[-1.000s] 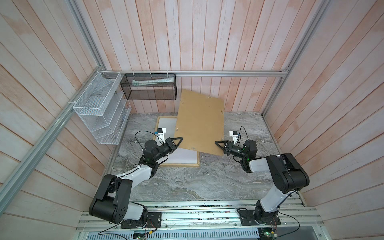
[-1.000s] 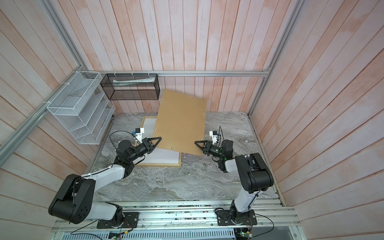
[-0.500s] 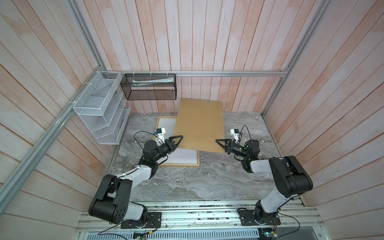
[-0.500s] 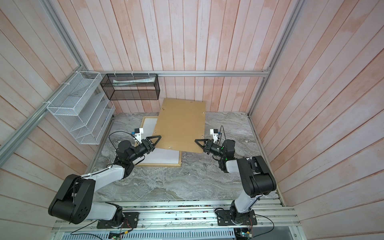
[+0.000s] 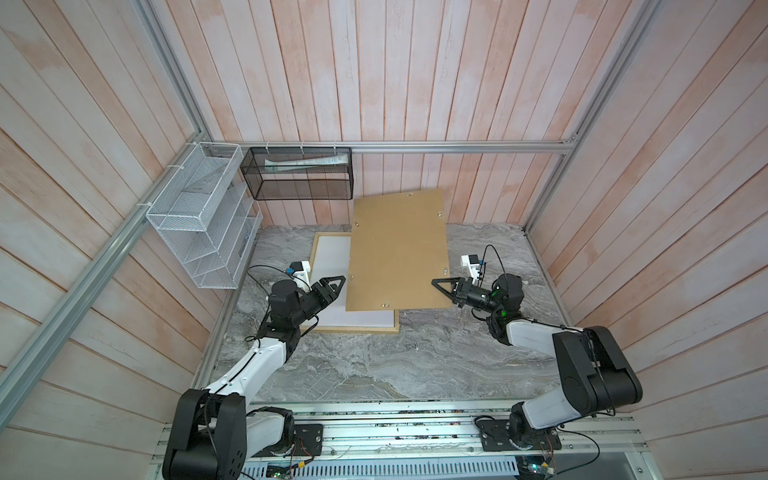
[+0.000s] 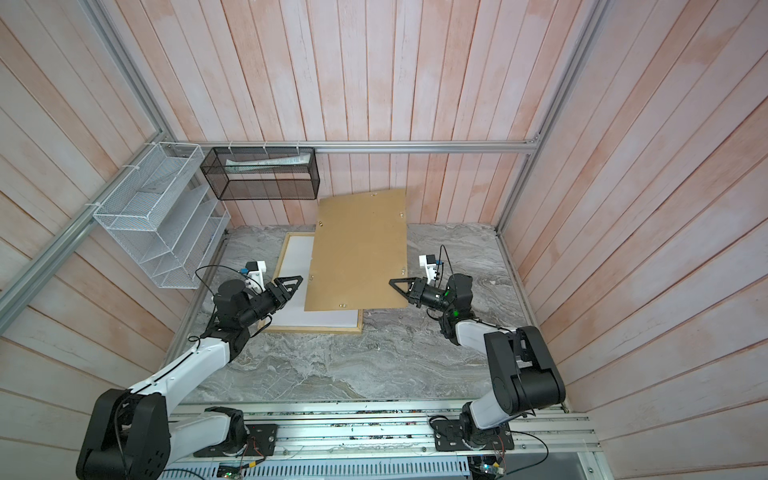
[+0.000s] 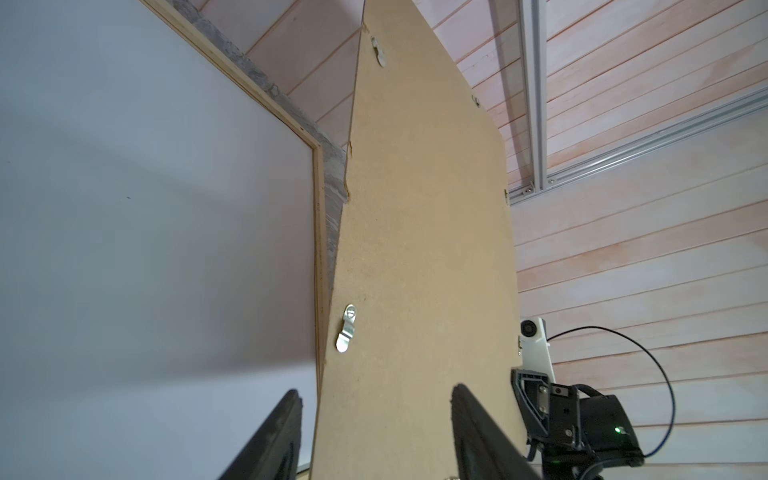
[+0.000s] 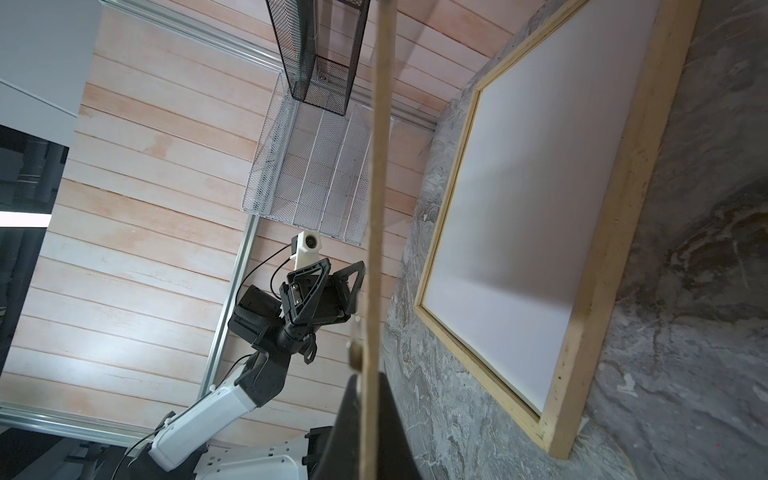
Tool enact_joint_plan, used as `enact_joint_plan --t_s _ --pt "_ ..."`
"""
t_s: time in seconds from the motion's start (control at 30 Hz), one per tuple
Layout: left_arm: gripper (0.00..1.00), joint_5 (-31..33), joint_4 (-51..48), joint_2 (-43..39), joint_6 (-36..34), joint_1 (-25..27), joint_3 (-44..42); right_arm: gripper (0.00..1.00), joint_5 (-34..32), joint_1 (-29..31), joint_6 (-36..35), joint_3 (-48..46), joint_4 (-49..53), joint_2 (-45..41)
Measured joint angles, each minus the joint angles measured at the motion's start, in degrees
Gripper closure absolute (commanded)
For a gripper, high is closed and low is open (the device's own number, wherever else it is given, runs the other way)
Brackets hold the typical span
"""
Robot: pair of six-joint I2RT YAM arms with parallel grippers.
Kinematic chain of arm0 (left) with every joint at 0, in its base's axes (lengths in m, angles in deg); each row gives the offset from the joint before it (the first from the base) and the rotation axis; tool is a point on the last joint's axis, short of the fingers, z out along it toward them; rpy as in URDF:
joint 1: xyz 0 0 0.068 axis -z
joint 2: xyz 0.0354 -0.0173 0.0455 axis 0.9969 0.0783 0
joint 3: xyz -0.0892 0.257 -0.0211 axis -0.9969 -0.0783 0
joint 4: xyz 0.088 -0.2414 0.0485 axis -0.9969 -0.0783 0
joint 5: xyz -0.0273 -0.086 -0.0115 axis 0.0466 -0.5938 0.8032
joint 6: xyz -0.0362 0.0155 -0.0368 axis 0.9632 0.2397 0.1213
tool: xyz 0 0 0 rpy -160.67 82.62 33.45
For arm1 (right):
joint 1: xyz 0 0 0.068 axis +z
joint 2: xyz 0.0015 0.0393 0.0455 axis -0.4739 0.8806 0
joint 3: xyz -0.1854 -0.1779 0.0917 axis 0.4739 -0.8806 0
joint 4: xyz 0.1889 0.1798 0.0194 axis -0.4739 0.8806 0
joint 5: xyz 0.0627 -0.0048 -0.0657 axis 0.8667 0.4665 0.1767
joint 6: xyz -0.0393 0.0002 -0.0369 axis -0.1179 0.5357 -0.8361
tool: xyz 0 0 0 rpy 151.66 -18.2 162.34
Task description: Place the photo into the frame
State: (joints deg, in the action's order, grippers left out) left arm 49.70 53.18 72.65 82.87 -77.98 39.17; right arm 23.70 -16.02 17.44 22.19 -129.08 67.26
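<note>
My right gripper [image 5: 440,286] [image 6: 398,286] is clamped on the right-hand edge of the brown backing panel [image 5: 399,249] [image 6: 357,249]; in the right wrist view the panel [image 8: 376,208] runs edge-on straight into the closed jaws. My left gripper [image 5: 338,286] [image 6: 296,286] sits at the panel's left edge with its jaws parted; in the left wrist view the panel [image 7: 415,249] lies beyond the two dark fingers [image 7: 282,436]; neither finger touches the board.

The panel is raised off the table [image 5: 374,365] and tilted; its near edge is low and overlaps the frame, and its far edge is high against the plank wall. Small metal turn clips [image 7: 347,328] are fixed to its upper face.

The frame [image 5: 357,329] [image 6: 316,329] [image 8: 615,232] [image 7: 318,249] lies flat on the grey marble table, left of centre and partly under the panel. The photo [image 5: 328,257] [image 6: 295,257] [image 8: 519,208] [image 7: 145,208] lies inside the frame's pale wood rim with a plain white side up; its right part is hidden by the panel in both top views.

A white wire rack [image 5: 199,216] hangs on the left wall; a black mesh basket [image 5: 299,178] hangs on the back wall, just above the panel's far-left corner.
</note>
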Motion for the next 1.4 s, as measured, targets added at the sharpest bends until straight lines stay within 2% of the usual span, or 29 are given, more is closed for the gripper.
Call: enact_joint_plan --t_s 0.33,0.6,0.87,1.17,1.4 --pt "0.41 13.7 -19.4 -1.5 -7.2 -0.4 2.5 1.00 -0.6 0.5 1.2 0.2 -1.4 2.6" --pt "0.41 21.4 -27.0 -1.6 -9.4 -2.0 3.3 1.00 -4.5 5.2 4.0 0.7 -8.5 11.1" --pt "0.41 24.4 -30.7 -3.3 -10.8 -3.0 3.3 1.00 -9.6 11.5 4.9 5.0 -13.7 21.6" --pt "0.41 24.6 -32.4 -3.5 -11.5 -5.3 3.3 1.00 -16.7 16.5 2.1 9.7 -13.3 25.7" --pt "0.41 24.5 -32.4 -3.5 -11.7 -6.1 3.3 1.00 -21.3 19.5 2.9 13.7 -13.4 31.0"
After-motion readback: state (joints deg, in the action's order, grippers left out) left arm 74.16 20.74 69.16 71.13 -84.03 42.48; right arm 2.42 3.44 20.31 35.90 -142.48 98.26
